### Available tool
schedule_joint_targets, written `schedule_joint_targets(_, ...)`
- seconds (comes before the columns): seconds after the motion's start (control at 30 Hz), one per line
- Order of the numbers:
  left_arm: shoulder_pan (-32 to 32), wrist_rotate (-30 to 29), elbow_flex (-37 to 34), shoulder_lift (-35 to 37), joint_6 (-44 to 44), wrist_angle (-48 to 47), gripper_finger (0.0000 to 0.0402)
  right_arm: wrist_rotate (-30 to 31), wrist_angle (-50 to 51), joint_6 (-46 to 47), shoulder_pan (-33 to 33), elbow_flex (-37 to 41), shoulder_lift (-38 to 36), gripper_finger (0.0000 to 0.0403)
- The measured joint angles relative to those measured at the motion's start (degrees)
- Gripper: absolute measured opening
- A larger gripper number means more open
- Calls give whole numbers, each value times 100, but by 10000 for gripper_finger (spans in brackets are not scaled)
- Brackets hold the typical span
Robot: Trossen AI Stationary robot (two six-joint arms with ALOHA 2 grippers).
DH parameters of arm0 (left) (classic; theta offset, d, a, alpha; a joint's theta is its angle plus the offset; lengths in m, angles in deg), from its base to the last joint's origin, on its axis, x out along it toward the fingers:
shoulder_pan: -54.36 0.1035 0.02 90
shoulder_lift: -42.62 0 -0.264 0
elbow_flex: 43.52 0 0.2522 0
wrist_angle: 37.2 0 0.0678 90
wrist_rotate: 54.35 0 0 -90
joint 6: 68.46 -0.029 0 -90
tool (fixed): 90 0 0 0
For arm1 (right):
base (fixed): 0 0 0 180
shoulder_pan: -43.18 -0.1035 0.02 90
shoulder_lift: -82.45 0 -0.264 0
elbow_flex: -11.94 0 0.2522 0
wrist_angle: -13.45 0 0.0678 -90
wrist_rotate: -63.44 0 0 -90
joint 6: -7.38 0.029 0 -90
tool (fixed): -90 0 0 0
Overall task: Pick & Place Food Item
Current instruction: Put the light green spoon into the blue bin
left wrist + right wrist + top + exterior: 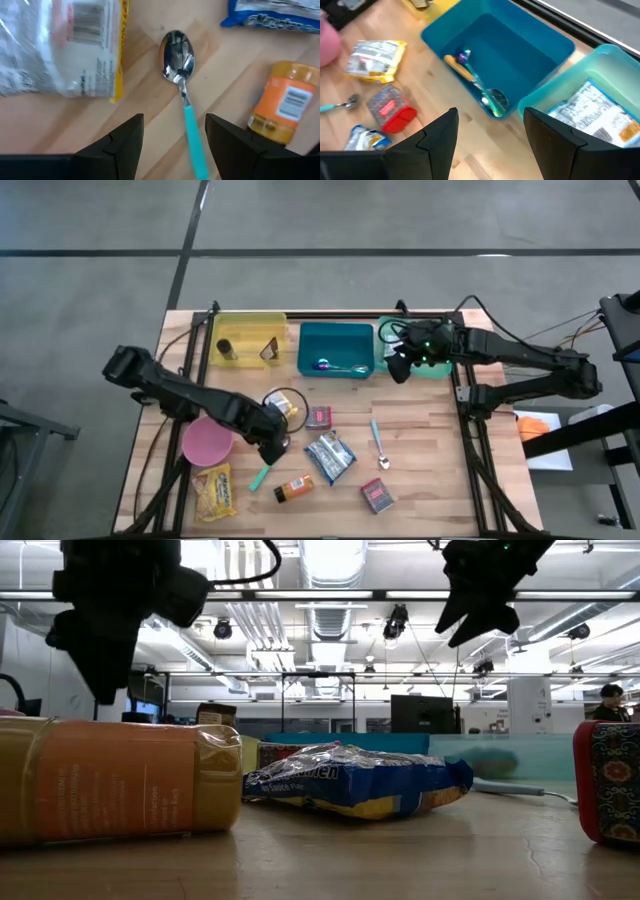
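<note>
My left gripper [272, 446] hangs open, pointing down, just above a teal-handled spoon [181, 90] lying flat on the wooden table; its fingers stand on either side of the handle without touching it. Around it lie a white-and-yellow snack packet [60, 45], an orange bottle [282, 100] on its side and a blue chip bag [330, 457]. My right gripper [402, 366] is open and holds nothing, raised over the near edge of the green bin [600, 65], where a snack bag [600, 117] lies.
Yellow bin [250, 338] and blue bin [336, 348] with utensils stand along the far edge. A pink bowl [206, 442], yellow snack bag [215, 492], red can [319, 417], second spoon [380, 445] and red box [377, 495] lie on the table.
</note>
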State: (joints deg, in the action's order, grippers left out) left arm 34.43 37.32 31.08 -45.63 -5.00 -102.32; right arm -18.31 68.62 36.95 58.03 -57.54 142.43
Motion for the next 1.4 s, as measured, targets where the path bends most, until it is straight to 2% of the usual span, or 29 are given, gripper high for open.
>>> schedule_joint_targets(0.13,-135,-64,5,-219,399,385,218,-742,-172,-645,1,-25,-83,221)
schedule_joint_targets(0.27,-185,-9,7,-486,594,464,218,-1910,-754,-1134,0,196,-199,221)
schedule_joint_targets(0.33,-237,95,11,-587,601,468,218,-2165,-1048,-1176,-2,346,-234,221)
schedule_joint_targets(0.6,-342,236,81,-928,856,508,218,-2163,-1216,-1209,0,682,-288,221)
schedule_joint_targets(1.4,-366,83,72,-1710,270,949,218,-2167,-1217,-1256,2,704,-293,221)
